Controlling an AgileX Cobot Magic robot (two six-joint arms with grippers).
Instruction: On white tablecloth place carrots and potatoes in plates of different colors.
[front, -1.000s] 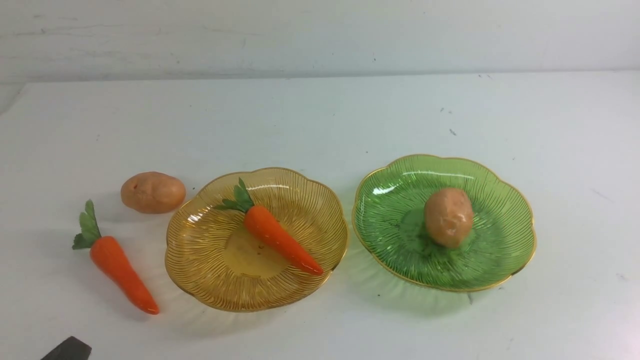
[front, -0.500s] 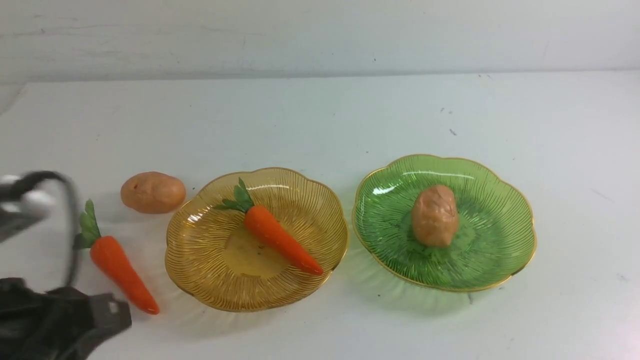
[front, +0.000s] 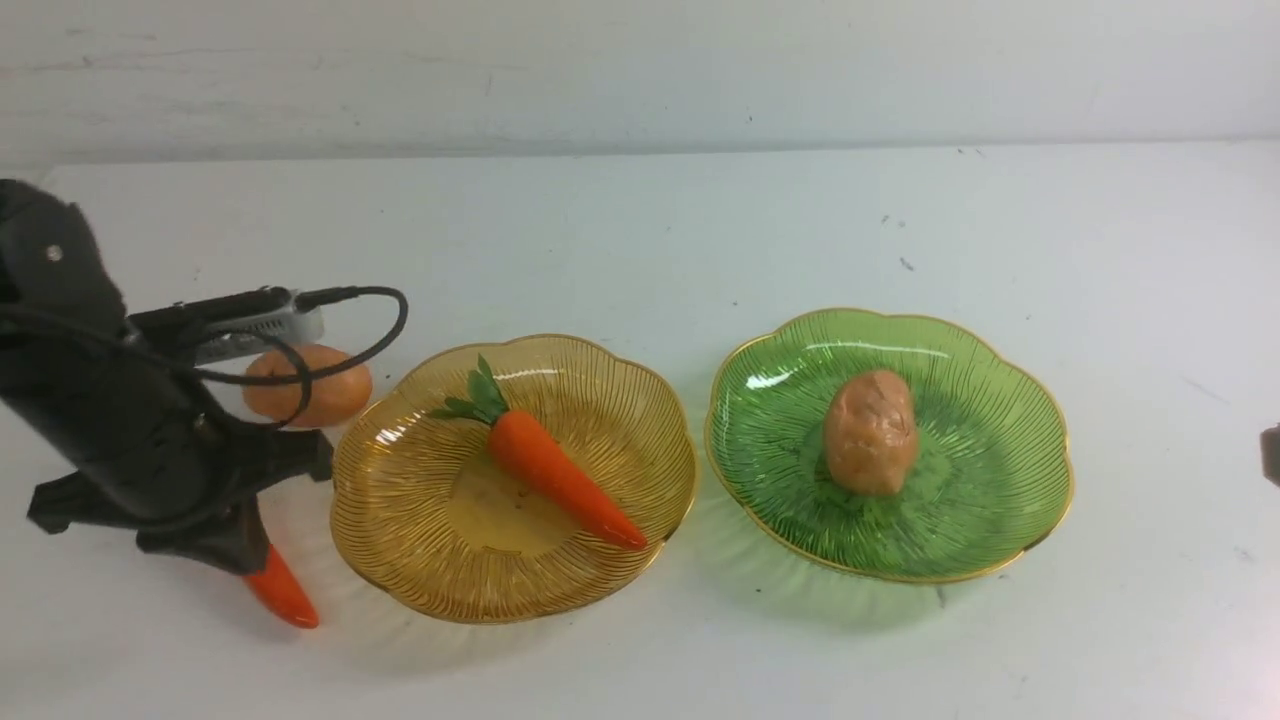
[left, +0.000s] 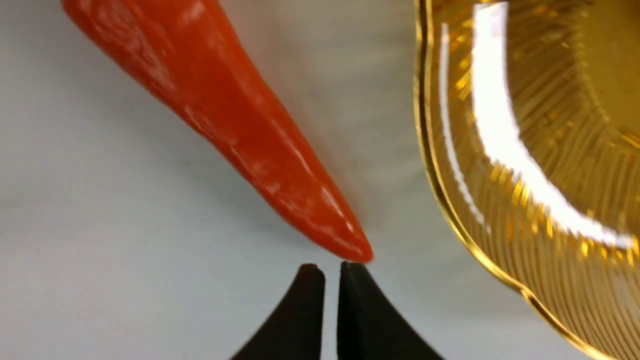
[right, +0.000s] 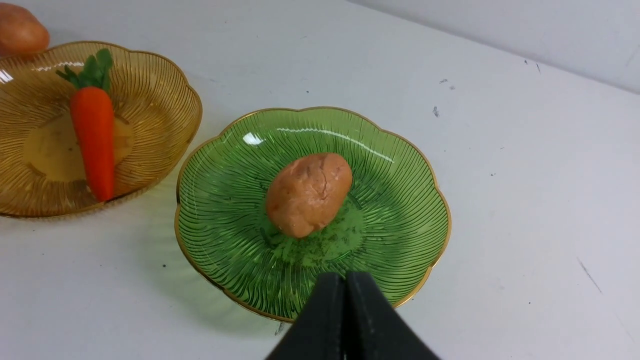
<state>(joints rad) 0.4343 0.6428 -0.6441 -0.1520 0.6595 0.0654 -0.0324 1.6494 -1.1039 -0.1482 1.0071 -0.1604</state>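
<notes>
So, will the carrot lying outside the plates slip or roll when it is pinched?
The carrot looks glossy and tapered, so a grip may slide toward its tip. Its round body could roll on the smooth tablecloth.

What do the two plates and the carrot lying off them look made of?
Amber plate and green plate: translucent, ribbed, glossy with bright glare, gold-trimmed rims; likely plastic, possibly glass. Loose carrot: smooth glossy orange body with white highlights; probably moulded plastic.
</notes>
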